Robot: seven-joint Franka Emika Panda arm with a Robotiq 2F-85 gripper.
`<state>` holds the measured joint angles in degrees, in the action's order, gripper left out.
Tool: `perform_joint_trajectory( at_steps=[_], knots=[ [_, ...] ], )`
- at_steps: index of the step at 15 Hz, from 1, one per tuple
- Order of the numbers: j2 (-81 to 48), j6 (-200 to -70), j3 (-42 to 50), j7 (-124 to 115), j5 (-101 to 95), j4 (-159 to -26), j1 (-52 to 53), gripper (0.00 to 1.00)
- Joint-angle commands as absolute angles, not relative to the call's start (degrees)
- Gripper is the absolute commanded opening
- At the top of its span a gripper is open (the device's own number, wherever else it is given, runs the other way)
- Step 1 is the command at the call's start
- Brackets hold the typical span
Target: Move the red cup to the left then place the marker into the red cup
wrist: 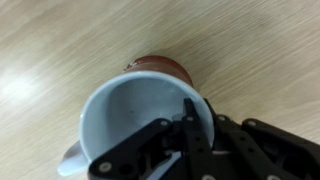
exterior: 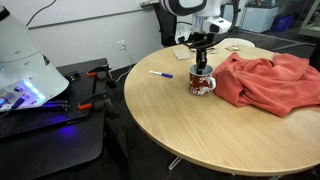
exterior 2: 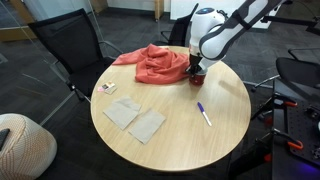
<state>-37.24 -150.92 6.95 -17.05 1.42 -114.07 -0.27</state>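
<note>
Round wooden table point(exterior 2: 185, 145), office chairs point(exterior 2: 75, 45) around. One red cup point(exterior: 202, 82), upright, just beside one red cloth point(exterior: 265, 80). White inside, empty. One marker point(exterior 2: 204, 113), flat on bare wood, well apart from the cup. Two brown paper sheets point(exterior 2: 122, 112) side by side, one small card point(exterior 2: 106, 88) near them. Gripper point(wrist: 200, 125) narrow, pinching the cup's rim, one finger point(wrist: 186, 135) inside. White print on the cup, too small to read.

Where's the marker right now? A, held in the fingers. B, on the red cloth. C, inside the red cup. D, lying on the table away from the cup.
D: the marker lies on the bare table, apart from the red cup, whose inside shows empty in the wrist view.
</note>
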Motion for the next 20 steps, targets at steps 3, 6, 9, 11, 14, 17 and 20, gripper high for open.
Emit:
perform_joint_trajectory(
  at_steps=[3, 6, 9, 11, 14, 17, 20],
  knots=[
    [-33.23, -151.18, 6.63, -17.26, -0.11, -114.93, 4.77, 0.02],
    [-33.41, -150.97, 5.59, -16.82, -0.28, -113.76, 6.65, 0.02],
    [-34.08, -150.89, 4.47, -16.15, -0.35, -112.55, 7.71, 0.02],
    [-34.49, -150.66, 4.05, -16.07, -0.48, -112.02, 8.21, 0.02],
    [-35.14, -151.43, 3.57, -15.60, -0.76, -111.81, 8.33, 0.02],
    [-36.03, -152.89, 3.01, -13.76, -0.90, -111.66, 7.90, 0.02],
    [-36.99, -154.58, 2.40, -11.26, -0.66, -111.73, 7.42, 0.02]
  ],
)
